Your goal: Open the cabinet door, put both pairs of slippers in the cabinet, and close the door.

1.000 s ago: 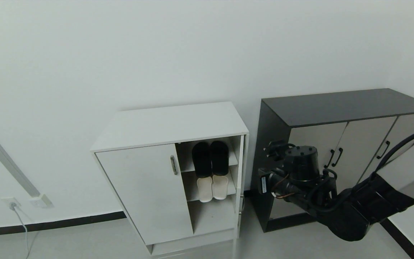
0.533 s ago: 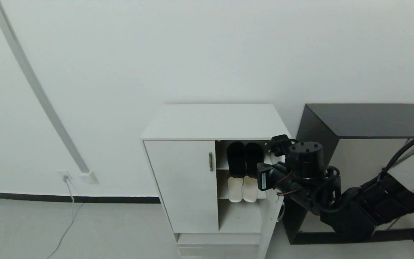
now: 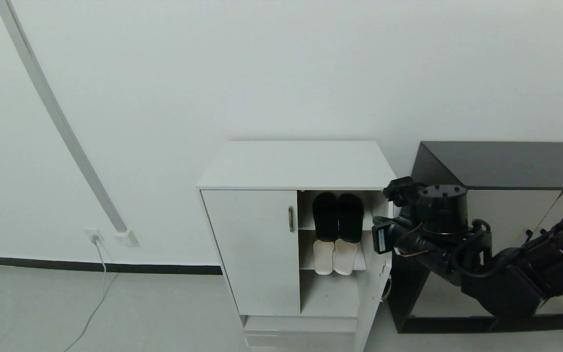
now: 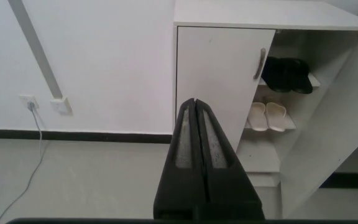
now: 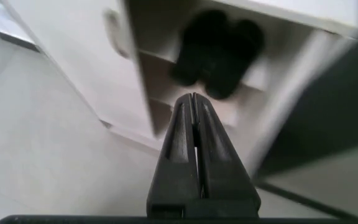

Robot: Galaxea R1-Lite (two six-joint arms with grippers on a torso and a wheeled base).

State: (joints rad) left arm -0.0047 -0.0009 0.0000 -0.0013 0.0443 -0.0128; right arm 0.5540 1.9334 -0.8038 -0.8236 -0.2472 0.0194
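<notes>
Both pairs of slippers are seen inside the white cabinet (image 3: 291, 166): the black slippers (image 3: 337, 215) on the upper shelf and the white slippers (image 3: 334, 256) on the shelf below, each pair side by side. What is left is judged to be the closing of the open door (image 4: 337, 118), which stands swung out on the cabinet's right side and is seen nearly edge-on in the head view.

The door is taken to be a thin, stiff board, light and free on its hinges, so only a gentle push should be needed. Its smooth face offers little grip. It is best pressed flat on the outer face near the free edge, far from the hinge side. A handle on it cannot be made out with certainty.

The jaws of the right gripper (image 5: 194, 102) are pressed together with nothing between them, and are pointed toward the black slippers from just beside the open door. The jaws of the left gripper (image 4: 194, 106) are likewise clenched on nothing, well apart from the cabinet front.

The closed left door (image 3: 252, 249) with its handle (image 3: 291, 218) lies outside the swing. A dark cabinet (image 3: 501, 166) stands just beside the white one, so little room is left behind the open door for the arm. The white slippers appear to reach the front edge of their shelf and could be caught by the door. A wall socket (image 3: 95, 234) and its cable (image 3: 97, 288) lie well to the left.
</notes>
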